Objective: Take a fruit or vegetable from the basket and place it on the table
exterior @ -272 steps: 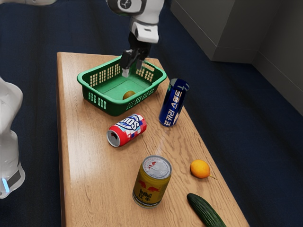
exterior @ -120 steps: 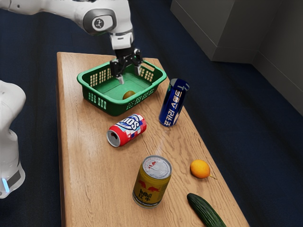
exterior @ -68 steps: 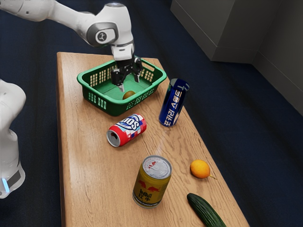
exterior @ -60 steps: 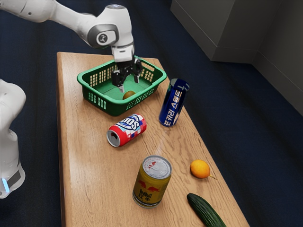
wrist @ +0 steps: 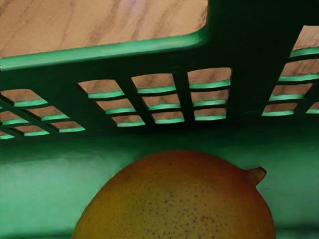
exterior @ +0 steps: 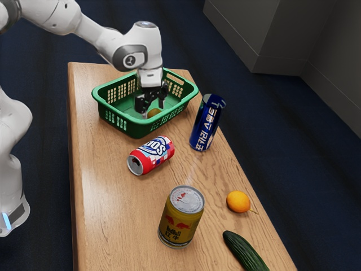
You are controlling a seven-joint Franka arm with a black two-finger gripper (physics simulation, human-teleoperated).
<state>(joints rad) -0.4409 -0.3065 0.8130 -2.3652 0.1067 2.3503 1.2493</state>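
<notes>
Where the end effector (exterior: 153, 111) hovers, fruit (wrist: 179, 199) lies beneath.

Soft sheen on table (exterior: 101, 197), shadowed basket wall (wrist: 251, 64)

I count three cylindrical metal cans: blue can (exterior: 204, 125), red-and-white can (exterior: 151, 155), gold can (exterior: 181, 221). Two fruits: speckled yellow-brown mango (wrist: 179, 199), round orange citrus (exterior: 238, 201) near wooden table's (exterior: 101, 197) edge. One long dark-green cucumber (exterior: 246, 252). One green plastic basket (exterior: 137, 130).
</notes>
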